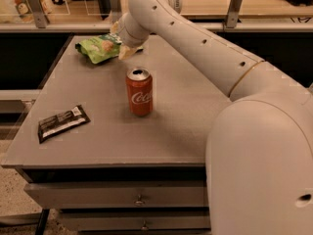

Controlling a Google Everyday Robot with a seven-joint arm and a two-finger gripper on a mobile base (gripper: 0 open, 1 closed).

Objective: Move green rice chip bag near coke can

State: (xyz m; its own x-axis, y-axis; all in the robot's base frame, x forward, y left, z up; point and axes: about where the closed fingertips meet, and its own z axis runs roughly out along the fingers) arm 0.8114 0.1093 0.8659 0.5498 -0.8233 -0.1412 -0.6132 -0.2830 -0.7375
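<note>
— Where is the gripper (123,51) just now?

— Down at the far end of the flat grey table top (190,126), on the end of that long cream-white jointed arm (195,45) reaching across from the right.

— Has it got hold of anything?

— I can't tell. It sits right against the edge of the flat, crinkly green rice chip bag (97,48), which lies just to its left as I look. I can't make out whether it is clamped on the pouch or only touching it.

— And the can?

— The red aluminium coke can (139,92), with white script and a silver top, stands upright nearer to us than the gripper and slightly to its right. It is apart from the bag, with bare table between them.

— Anything else up there?

— A small black-and-white wrapped bar (62,123) lies flat, well away from the gripper, towards the near left corner and farther from it than the can. Under the table top are grey drawers (98,196) with little knobs.
</note>
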